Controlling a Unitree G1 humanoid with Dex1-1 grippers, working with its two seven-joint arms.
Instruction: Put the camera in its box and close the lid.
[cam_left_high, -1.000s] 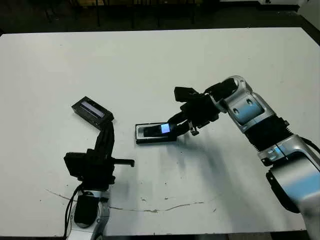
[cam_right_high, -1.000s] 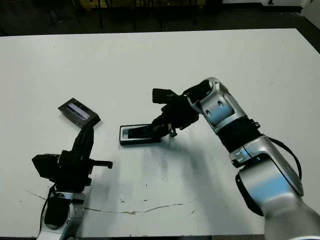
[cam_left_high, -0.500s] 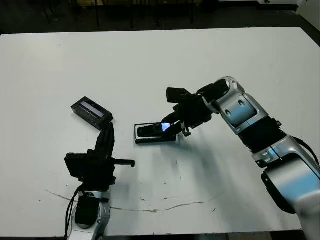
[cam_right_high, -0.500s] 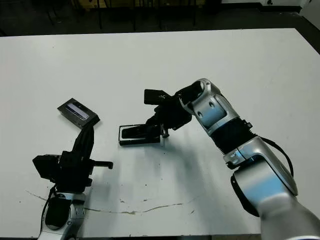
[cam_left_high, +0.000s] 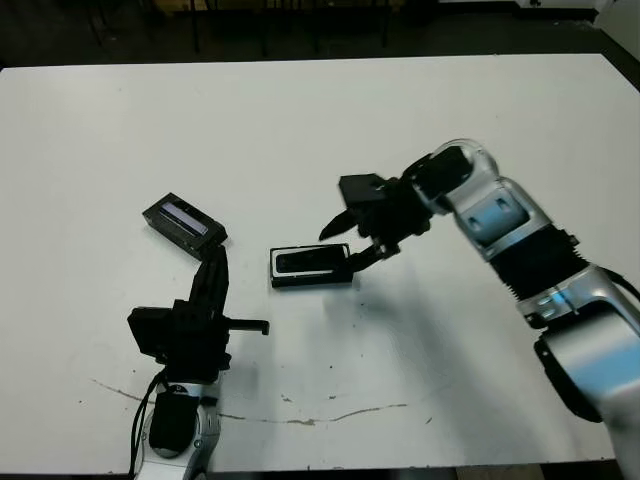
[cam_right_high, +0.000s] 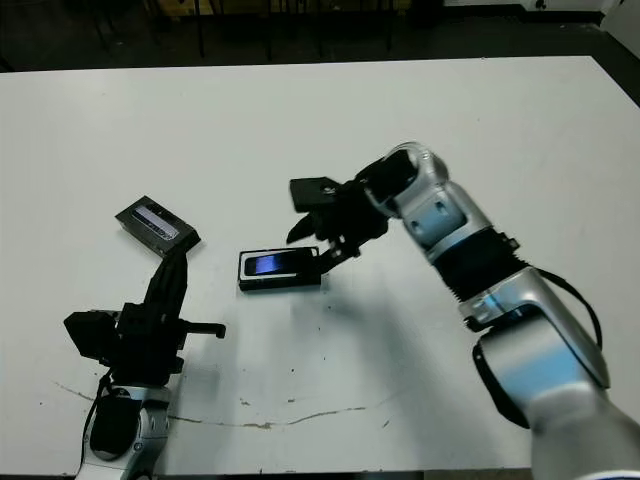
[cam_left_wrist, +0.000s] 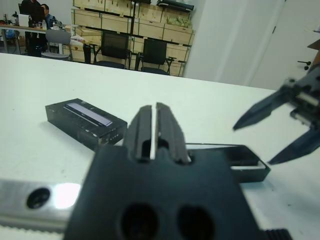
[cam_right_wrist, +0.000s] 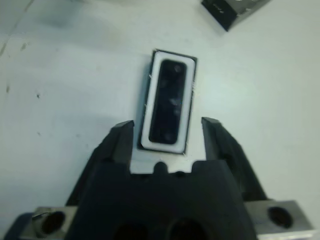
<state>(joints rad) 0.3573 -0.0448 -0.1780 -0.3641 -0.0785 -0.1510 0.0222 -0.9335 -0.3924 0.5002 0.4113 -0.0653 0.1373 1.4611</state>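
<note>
camera (cam_right_wrist: 169, 102) seated flat in box (cam_left_high: 311, 266), mid-table. right gripper (cam_left_high: 348, 239) spread wide just above box end, empty. left gripper (cam_left_wrist: 151, 131) pinched together, idle. lid (cam_left_high: 184, 220) near left gripper: rigid, light, probably slick; grip long edges.

The right arm is stretched forward and inward from the right, its wrist bent downward. The right gripper (cam_left_high: 347, 241) is held with its two black fingers (cam_right_wrist: 121, 141) spread wide apart, nothing between them. The left gripper (cam_left_wrist: 153, 127) is pointed forward, its fingers pressed together with only a thin slit between.
</note>
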